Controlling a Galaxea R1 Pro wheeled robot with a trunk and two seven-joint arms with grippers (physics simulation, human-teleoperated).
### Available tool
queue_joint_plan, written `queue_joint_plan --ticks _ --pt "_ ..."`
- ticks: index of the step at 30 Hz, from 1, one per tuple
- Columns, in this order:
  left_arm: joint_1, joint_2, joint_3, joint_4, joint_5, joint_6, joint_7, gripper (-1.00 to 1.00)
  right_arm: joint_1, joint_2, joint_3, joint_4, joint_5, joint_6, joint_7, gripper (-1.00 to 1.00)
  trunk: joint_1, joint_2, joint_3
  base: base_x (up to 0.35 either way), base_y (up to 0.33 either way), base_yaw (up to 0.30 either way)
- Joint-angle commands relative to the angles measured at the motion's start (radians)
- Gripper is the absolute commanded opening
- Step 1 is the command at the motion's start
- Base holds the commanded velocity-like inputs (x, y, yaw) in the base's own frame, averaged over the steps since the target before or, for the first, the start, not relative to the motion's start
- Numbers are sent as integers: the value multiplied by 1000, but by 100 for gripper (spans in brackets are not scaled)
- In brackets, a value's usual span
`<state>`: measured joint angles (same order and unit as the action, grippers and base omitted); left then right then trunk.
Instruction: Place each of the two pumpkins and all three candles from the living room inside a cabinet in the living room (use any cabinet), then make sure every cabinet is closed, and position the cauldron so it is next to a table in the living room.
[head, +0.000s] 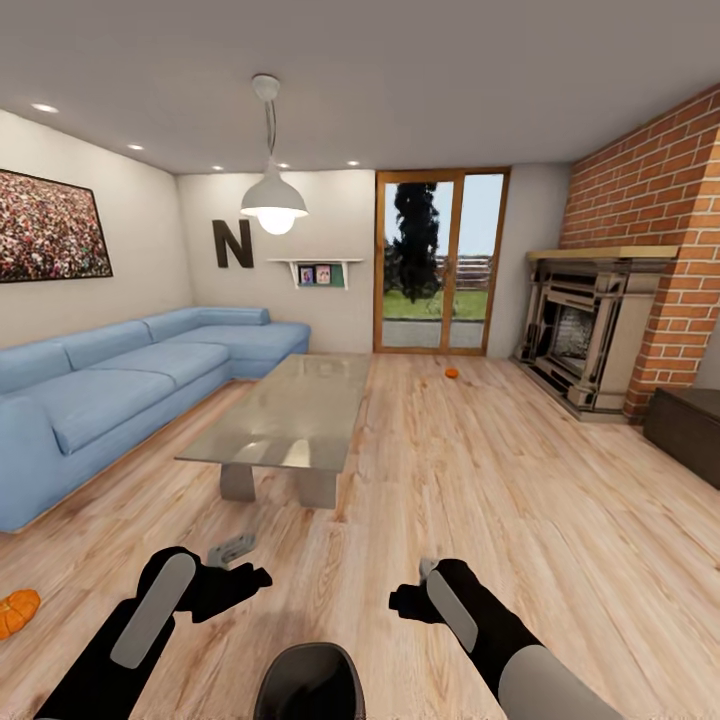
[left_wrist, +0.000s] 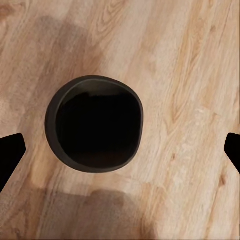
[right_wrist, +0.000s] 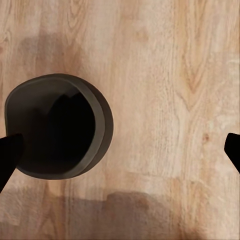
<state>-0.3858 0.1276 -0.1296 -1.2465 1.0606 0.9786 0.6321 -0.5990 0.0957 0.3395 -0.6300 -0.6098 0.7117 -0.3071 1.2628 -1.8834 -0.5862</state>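
A: Cauldron (head: 307, 682) is sitting on the wood floor (head: 480, 480), very near, right in front of the robot and between its two arms. It is dark and round, and its mouth is facing up.

B: Are the grippers holding it?

A: No. The left gripper (head: 235, 575) and the right gripper (head: 412, 600) are both hanging above the floor with their fingers spread wide, holding nothing. In the left wrist view the cauldron (left_wrist: 94, 131) is lying in the gap between the black fingertips (left_wrist: 10, 150), not touching them.

B: Where is the table?

A: The table (head: 290, 410) is standing ahead, a bit to the left, with its near edge just past the left gripper. A blue sofa (head: 110, 390) is running along its left side.

B: Is there room to move?

A: Yes, a wide strip of bare floor is lying to the right of the table, going far back to the glass doors (head: 440, 262).

B: Any pumpkins?

A: One pumpkin (head: 17, 612) is lying near, at the left edge. Another pumpkin (head: 452, 373) is lying far off, by the doors. The cabinet (head: 688, 425) is peeking in at the right edge, beside the brick fireplace (head: 590, 335).
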Motion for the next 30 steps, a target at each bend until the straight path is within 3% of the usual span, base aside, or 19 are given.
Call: queue_joint_plan --ticks 1,12,18,24,30 --pt "-1 0 -2 -1 10 0 11 100 -1 -1 4 -2 -10 2 -9 100 4 -8 -6 0 0 0" --pt "-1 2 -2 1 10 0 11 100 -1 1 9 -3 -12 1 -4 100 46 -85 -58 0 0 0" --pt "-1 2 -2 10 9 0 11 100 -1 46 11 -8 -12 0 -5 100 69 -127 -86 0 0 0" --pt "-2 5 -2 15 9 -1 11 100 -1 57 15 -40 -12 -4 -11 100 92 -169 -106 0 0 0" --pt "-20 4 -4 69 7 -15 14 100 -1 79 113 -42 -15 -9 -29 100 115 -211 -125 0 0 0"
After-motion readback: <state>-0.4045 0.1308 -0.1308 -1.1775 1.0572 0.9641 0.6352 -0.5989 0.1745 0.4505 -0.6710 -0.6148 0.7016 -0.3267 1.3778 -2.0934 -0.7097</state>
